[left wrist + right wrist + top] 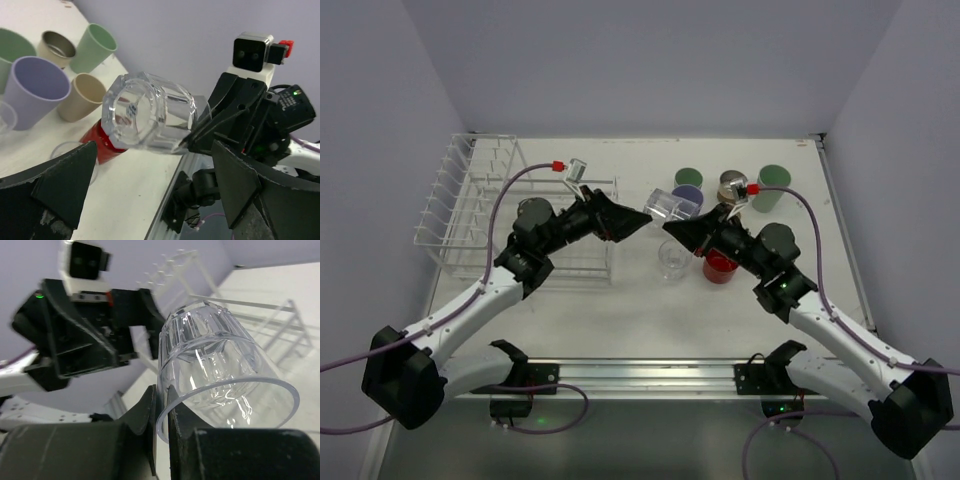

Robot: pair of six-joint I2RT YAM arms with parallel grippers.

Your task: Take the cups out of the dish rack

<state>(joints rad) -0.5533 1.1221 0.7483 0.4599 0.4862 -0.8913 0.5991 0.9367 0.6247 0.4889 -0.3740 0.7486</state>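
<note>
1. A clear faceted plastic cup (670, 203) hangs in the air above the middle of the white table (620, 320), lying on its side between the two arms. It is glassy and ribbed, with flat panels round the wall and a thick smooth rim.
2. The right fingers (152, 415) are pinched tight on that rim, one inside the cup and one outside – they alone carry it.
3. The left fingers (638, 218) are spread wide to either side of the cup's base end and grip nothing.
4. The white wire dish rack (470, 200) stands at the far left of the table, with thin upright prongs and a low basket section – well apart from the lifted cup.
5. Other cups stand on the table to the right of the rack:
   - a matt lavender cup (687, 195) just in front of a dark green cup (689, 176);
   - a shiny metal cup (732, 185) beside a mint green cup (772, 187);
   - a red cup (719, 266) under the right arm, near a second clear cup (672, 258);
   - a beige cup (82, 97), seen from the left wrist, next to the lavender one.
</note>
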